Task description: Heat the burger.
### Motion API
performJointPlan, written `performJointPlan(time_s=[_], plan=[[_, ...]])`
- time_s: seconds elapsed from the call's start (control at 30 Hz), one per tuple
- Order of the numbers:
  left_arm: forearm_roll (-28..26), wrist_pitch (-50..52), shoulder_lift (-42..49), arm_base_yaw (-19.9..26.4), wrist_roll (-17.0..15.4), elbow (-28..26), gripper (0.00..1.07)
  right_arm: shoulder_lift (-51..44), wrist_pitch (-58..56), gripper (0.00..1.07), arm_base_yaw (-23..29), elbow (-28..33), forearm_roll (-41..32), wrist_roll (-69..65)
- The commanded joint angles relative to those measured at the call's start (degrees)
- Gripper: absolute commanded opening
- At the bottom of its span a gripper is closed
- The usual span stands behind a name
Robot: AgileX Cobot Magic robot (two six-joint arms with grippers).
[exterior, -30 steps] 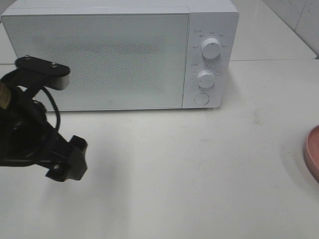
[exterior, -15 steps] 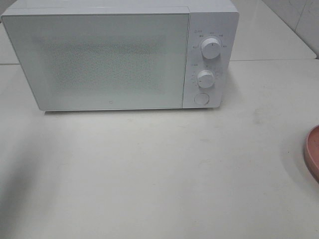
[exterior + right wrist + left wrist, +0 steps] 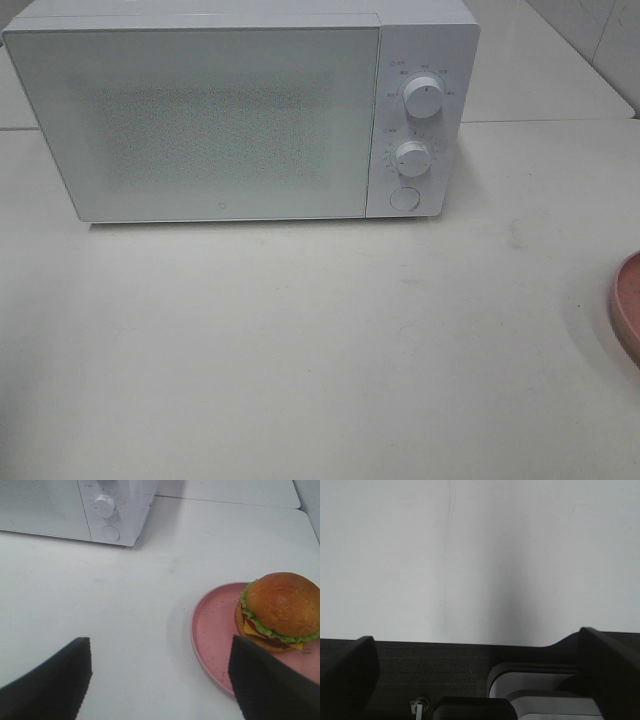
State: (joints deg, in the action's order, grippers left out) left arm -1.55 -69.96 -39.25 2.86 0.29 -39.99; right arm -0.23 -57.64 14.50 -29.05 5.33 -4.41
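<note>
1. A white table (image 3: 330, 350) fills most of the exterior view; its top is pale and matte, with faint scuffs and a small dark mark on the right side.
2. At the far side of the table stands a white microwave (image 3: 240, 110), its door shut. The door front is a speckled pale panel, and the control strip at its right end carries an upper knob (image 3: 424, 97), a lower knob (image 3: 412, 157) and a round button (image 3: 404, 198).
3. Behind the microwave a seam runs across the surface, and a tiled wall (image 3: 600, 40) shows at the far right corner.
4. At the right edge of the table lies a pink plate (image 3: 215, 630), only a sliver of its rim showing in the exterior view.
5. The burger (image 3: 280, 611) sits on the plate, toward one side of it, golden bun on top with lettuce, cheese and a dark patty below.
6. The right gripper (image 3: 160, 680) hovers above the bare table beside the plate, jaws spread wide, holding nothing.
7. The left gripper (image 3: 480, 670) is over plain table near a dark band; its jaws stand wide apart and empty.
</note>
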Motion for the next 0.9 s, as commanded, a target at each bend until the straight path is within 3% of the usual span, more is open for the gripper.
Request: performJointPlan(time_s=[0.03, 0.2, 0.27, 0.37, 0.53, 0.9], plan=[[0.6, -1.4, 8.3, 0.2, 0.6, 3.6, 1.0, -1.8, 0.7, 0.75, -0.5, 0.3, 0.0, 0.6], [1.1, -0.7, 16.6, 0.1, 1.1, 5.9, 1.0, -1.8, 0.7, 0.75, -0.5, 0.3, 0.0, 0.6], [-0.3, -0.2, 20.2, -0.2, 3.7, 6.9, 1.0, -1.8, 0.7, 0.75, -0.5, 0.3, 0.0, 0.6], [-2.7, 1.0, 20.7, -0.2, 6.0, 7.7, 1.0, -1.8, 0.7, 0.75, -0.5, 0.3, 0.0, 0.6], [-6.3, 2.3, 20.7, -0.2, 6.9, 7.8, 1.0, -1.8, 0.7, 0.75, -0.5, 0.3, 0.0, 0.6], [-5.8, 8.3, 20.6, -0.2, 7.4, 10.1, 1.0, -1.8, 0.7, 0.75, -0.5, 0.3, 0.0, 0.6]])
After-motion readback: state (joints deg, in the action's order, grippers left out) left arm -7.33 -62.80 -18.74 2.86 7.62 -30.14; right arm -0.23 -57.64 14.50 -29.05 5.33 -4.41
